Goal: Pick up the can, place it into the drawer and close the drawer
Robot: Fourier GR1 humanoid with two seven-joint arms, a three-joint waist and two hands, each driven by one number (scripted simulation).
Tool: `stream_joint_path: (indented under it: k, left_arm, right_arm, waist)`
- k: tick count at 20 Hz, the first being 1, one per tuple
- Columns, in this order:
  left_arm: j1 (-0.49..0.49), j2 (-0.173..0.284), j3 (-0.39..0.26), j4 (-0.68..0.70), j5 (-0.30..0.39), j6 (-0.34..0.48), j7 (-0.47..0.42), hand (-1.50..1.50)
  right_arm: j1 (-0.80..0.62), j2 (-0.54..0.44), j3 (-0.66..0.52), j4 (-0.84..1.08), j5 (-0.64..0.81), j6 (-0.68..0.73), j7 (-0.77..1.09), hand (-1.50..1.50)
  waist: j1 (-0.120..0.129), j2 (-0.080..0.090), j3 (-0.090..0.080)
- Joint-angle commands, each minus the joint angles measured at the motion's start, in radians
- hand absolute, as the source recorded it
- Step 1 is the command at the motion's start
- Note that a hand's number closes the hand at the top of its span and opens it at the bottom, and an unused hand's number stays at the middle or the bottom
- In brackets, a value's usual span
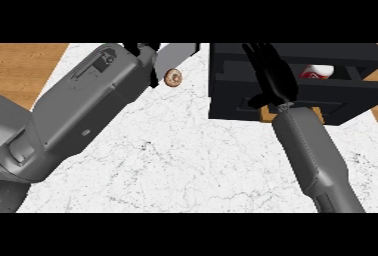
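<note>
The red and white can [318, 73] lies inside the open black drawer [347, 90] at the upper right, partly hidden behind the drawer's front bar. My right hand [272, 75] reaches over the drawer's left part, just left of the can, its fingers straight and apart from it. Close to the view at the left, my left forearm rises to my left hand [143, 50] at the top edge. That hand is open, holds nothing, and is mostly cut off.
A small brown doughnut [174, 77] lies on the white marble counter [184, 150] beside my left hand. A wooden floor [26, 70] shows past the counter's left edge. A pale grey slanted piece [179, 51] sits at the top.
</note>
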Motion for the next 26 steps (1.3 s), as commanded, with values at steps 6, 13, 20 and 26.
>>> stream_joint_path:
  k: [6, 13, 20, 26]
  left_arm:
    - [0.013, 0.053, 0.017, -0.097, -0.036, 0.039, 0.061, -1.5]
    - [0.101, 0.115, 0.022, -0.175, -0.045, -0.01, 0.074, -1.5]
    - [0.116, 0.108, 0.013, -0.259, -0.075, 0.026, 0.091, -1.5]
    - [0.107, 0.138, 0.016, -0.274, -0.083, 0.031, 0.141, -1.5]
  right_arm:
    - [-0.132, 0.009, -0.073, 0.306, 0.03, -0.211, 0.001, -1.5]
    - [-0.28, -0.044, -0.133, 0.455, 0.031, -0.286, -0.001, -1.5]
    - [-0.371, -0.064, -0.155, 0.557, 0.047, -0.344, 0.023, -1.5]
    - [-0.464, -0.117, -0.172, 0.599, 0.045, -0.306, 0.034, -1.5]
  waist:
    - [0.008, 0.023, 0.016]
    - [0.033, 0.036, 0.016]
    - [0.044, 0.039, 0.016]
    - [0.051, 0.044, 0.017]
